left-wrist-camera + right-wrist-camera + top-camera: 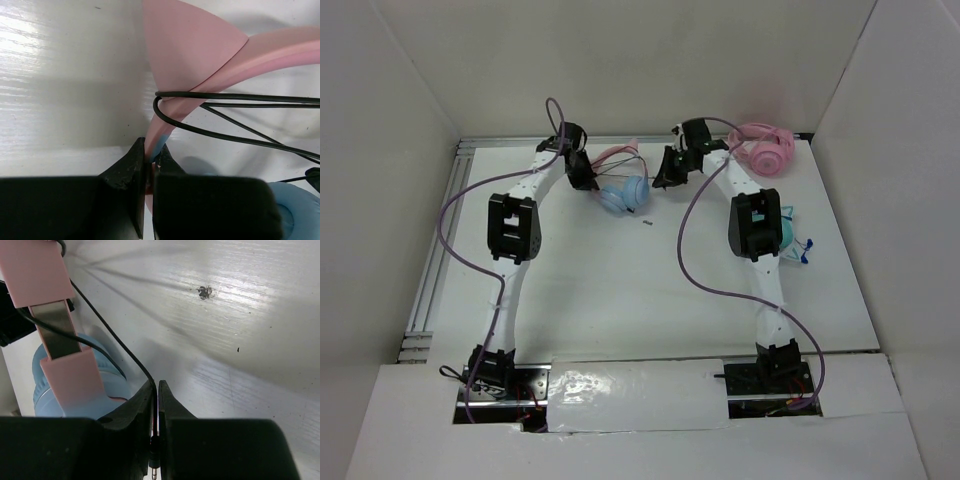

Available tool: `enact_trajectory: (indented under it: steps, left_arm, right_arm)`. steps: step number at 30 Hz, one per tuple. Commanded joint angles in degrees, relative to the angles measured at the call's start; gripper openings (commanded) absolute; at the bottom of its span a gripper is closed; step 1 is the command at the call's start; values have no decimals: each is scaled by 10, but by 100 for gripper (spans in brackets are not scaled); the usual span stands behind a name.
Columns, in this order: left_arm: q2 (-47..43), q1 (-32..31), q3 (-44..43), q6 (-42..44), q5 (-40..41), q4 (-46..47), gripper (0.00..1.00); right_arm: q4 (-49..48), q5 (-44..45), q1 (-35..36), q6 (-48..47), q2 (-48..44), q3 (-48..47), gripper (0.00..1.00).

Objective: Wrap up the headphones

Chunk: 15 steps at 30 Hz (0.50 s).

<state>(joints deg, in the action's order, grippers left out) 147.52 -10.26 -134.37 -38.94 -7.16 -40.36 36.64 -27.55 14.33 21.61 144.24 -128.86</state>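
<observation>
top external view: pink cat-ear headphones with light blue round ear cups [623,186], at far middle of white tabletop [620,290], between my two hands. my left hand [151,150]: clamped on the pink headband [270,55] just below a cat ear. my right hand [156,387]: pinched together on the thin black cable [107,326] near its plug. all-pink headphones [765,150] and teal headphones [788,232]: right side, well apart from these.

Robot lab cell, white table [620,300], plain white enclosure panels [670,60], aluminium rail [430,290].
</observation>
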Motion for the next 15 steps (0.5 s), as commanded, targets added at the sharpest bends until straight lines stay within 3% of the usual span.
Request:
enact_trajectory:
  steps: [1,6,7,9,13,15]
  left_arm:
    - [-37,31,-3,18,101,-12,5]
    - [-49,30,16,40,91,-3,19]
    - [-55,30,24,42,91,4,29]
    - [-71,28,46,47,94,21,38]
    - [-87,26,59,72,55,36,67]
    - [-95,24,67,91,32,54,72]
  right_arm:
    - [21,33,-28,-3,5,-10,14]
    - [2,28,-32,-5,-2,-1,18]
    - [-3,25,-32,-5,-7,2,18]
    - [-11,25,-33,-3,-12,7,18]
    - [-15,19,-41,-1,-18,9,22]
    - [-24,3,-47,-1,-25,20,28]
